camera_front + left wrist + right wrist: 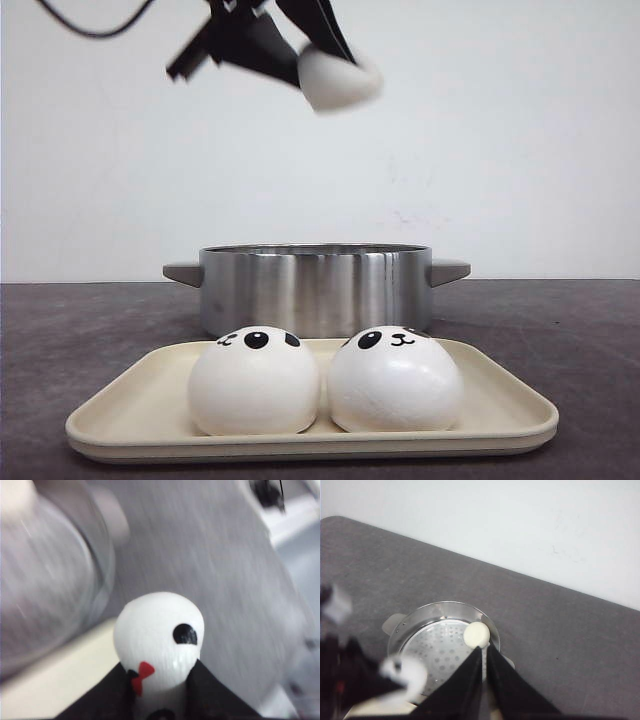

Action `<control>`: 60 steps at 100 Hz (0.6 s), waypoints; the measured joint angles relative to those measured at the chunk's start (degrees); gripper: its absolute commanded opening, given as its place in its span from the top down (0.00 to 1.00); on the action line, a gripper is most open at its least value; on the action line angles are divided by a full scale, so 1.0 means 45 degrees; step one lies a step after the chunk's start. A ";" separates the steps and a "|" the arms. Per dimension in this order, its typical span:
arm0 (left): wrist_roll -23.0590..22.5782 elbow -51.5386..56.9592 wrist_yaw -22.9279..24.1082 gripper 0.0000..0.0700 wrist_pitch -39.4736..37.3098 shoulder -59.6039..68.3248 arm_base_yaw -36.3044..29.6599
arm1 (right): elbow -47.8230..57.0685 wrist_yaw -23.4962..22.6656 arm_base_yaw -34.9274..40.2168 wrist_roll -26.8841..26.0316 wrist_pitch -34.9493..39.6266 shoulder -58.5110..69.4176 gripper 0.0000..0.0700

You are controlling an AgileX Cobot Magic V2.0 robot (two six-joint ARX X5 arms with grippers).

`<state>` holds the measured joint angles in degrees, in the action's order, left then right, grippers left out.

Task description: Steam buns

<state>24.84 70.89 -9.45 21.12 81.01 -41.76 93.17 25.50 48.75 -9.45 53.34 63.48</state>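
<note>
The left gripper (318, 70) hangs high over the steel pot (316, 289), its black fingers (105, 695) clamped on a panda bun (160, 640). Two more panda buns (254, 381) (395, 379) sit side by side, nearly touching, on the cream tray (500, 425) at the bench's front edge, just before the pot. A fourth bun (477, 634) rests inside on the perforated steamer plate (435, 652). The right gripper (484, 655) hangs above with its jaws apart, holding nothing.

We seem to be in a lab mock-up of a kitchen. We see a bare white wall (520, 150), a grey worktop (560, 330) and a steel steamer pot (315, 288).
</note>
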 measured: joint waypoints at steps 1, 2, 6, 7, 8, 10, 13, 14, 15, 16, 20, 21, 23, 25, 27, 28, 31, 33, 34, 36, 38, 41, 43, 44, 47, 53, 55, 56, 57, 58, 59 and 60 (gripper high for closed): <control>-0.0058 0.0107 0.0117 0.99 -0.0019 0.0010 0.0058 | 0.0000 0.0000 0.0000 0.0000 0.0000 0.0000 0.99; -0.0097 0.0189 0.0180 0.99 -0.0049 0.0019 0.0107 | 0.0000 0.0000 0.0000 0.0000 0.0000 0.0000 0.99; -0.0340 0.0549 0.0520 0.99 -0.0248 0.0112 0.0325 | 0.0000 0.0000 0.0000 0.0000 0.0000 0.0000 0.99; -0.0398 0.0636 0.0568 0.99 -0.0306 0.0151 0.0379 | 0.0000 0.0000 0.0000 0.0000 0.0000 0.0000 0.99; -0.0452 0.0724 0.0636 0.99 -0.0364 0.0194 0.0437 | 0.0000 0.0000 0.0000 0.0000 0.0000 0.0000 0.99; -0.0588 0.0894 0.0772 0.99 -0.0466 0.0277 0.0544 | 0.0000 0.0000 0.0000 0.0000 0.0000 0.0000 0.99; -0.0782 0.1107 0.0884 0.99 -0.0670 0.0447 0.0714 | 0.0000 0.0000 0.0000 0.0000 0.0000 0.0000 0.99; -0.0855 0.1166 0.0933 0.99 -0.0743 0.0515 0.0777 | 0.0000 0.0000 0.0000 0.0000 0.0000 0.0000 0.99; -0.0928 0.1224 0.0957 0.99 -0.0806 0.0588 0.0831 | 0.0000 -0.0005 0.0000 0.0000 0.0000 0.0000 0.99; -0.0996 0.1277 0.1005 0.99 -0.0860 0.0651 0.0884 | 0.0000 -0.0005 0.0000 0.0000 0.0000 0.0000 0.99; -0.1200 0.1477 0.1078 0.99 -0.0957 0.0991 0.1137 | 0.0000 0.0000 0.0000 0.0000 0.0000 0.0000 0.99; -0.1248 0.1530 0.1078 0.99 -0.0957 0.1098 0.1205 | 0.0000 -0.0005 0.0000 0.0000 0.0000 0.0000 0.99; -0.1311 0.1617 0.1088 0.99 -0.0952 0.1307 0.1336 | 0.0000 0.0000 0.0000 0.0000 0.0000 0.0000 0.99; -0.1360 0.1710 0.1088 0.99 -0.0942 0.1535 0.1472 | 0.0000 0.0000 0.0000 0.0000 0.0000 0.0000 0.99; -0.1399 0.1797 0.1093 0.99 -0.0942 0.1787 0.1617 | 0.0000 0.0000 0.0000 0.0000 0.0000 0.0000 0.99; -0.1409 0.1836 0.1098 0.99 -0.0947 0.1914 0.1690 | 0.0000 -0.0005 0.0000 0.0000 0.0000 0.0000 0.99; -0.1447 0.1953 0.1122 0.99 -0.0952 0.2331 0.1909 | 0.0000 0.0000 0.0000 0.0000 0.0000 0.0000 0.99; -0.1477 0.1987 0.1127 0.99 -0.0981 0.2574 0.2050 | 0.0000 -0.0005 0.0000 0.0000 0.0000 0.0000 0.99; -0.1496 0.1991 0.1127 0.99 -0.1010 0.2710 0.2118 | 0.0000 -0.0005 0.0000 0.0000 0.0000 0.0000 0.99; -0.1515 0.1991 0.1151 0.99 -0.1054 0.2934 0.2244 | 0.0000 -0.0005 0.0005 0.0000 0.0000 0.0000 0.99; -0.1535 0.1991 0.1161 0.99 -0.1098 0.3172 0.2356 | 0.0000 -0.0005 0.0005 0.0000 0.0000 0.0000 0.99; -0.1545 0.1991 0.1195 0.99 -0.1195 0.3507 0.2492 | 0.0000 -0.0005 0.0000 0.0000 0.0000 0.0000 0.99; -0.1545 0.1991 0.1219 0.99 -0.1311 0.3721 0.2574 | 0.0000 0.0000 0.0000 0.0000 0.0000 0.0000 0.99; -0.1549 0.1991 0.1219 0.99 -0.1379 0.3823 0.2603 | 0.0000 -0.0005 0.0000 0.0000 0.0000 0.0000 0.99; -0.1559 0.1991 0.1224 0.99 -0.1613 0.4114 0.2696 | 0.0000 -0.0005 0.0005 0.0000 0.0000 0.0000 0.99; -0.1579 0.1991 0.1224 0.99 -0.1948 0.4571 0.2778 | 0.0000 -0.0005 0.0005 0.0000 0.0000 0.0000 0.99; -0.1583 0.1991 0.1219 0.99 -0.2064 0.4692 0.2788 | 0.0000 -0.0005 0.0005 0.0000 0.0000 0.0000 0.99; -0.1583 0.1991 0.1219 0.99 -0.2127 0.4755 0.2793 | 0.0000 -0.0005 0.0000 0.0000 0.0000 0.0000 0.99; -0.1583 0.1991 0.1219 0.99 -0.2186 0.4799 0.2798 | 0.0000 0.0000 0.0000 0.0000 0.0000 0.0000 0.99; -0.1588 0.1991 0.1214 0.99 -0.2244 0.4857 0.2812 | 0.0000 0.0000 0.0000 0.0000 0.0000 0.0000 0.99; -0.1588 0.1991 0.1209 0.99 -0.2307 0.4920 0.2812 | 0.0000 0.0000 0.0000 0.0000 0.0000 0.0000 0.99; -0.1588 0.1991 0.1214 0.99 -0.2365 0.4969 0.2812 | 0.0000 -0.0005 0.0000 0.0000 0.0000 0.0000 0.99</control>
<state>17.69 79.85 -3.99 10.48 103.37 -29.10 93.17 25.47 48.75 -9.45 53.34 63.48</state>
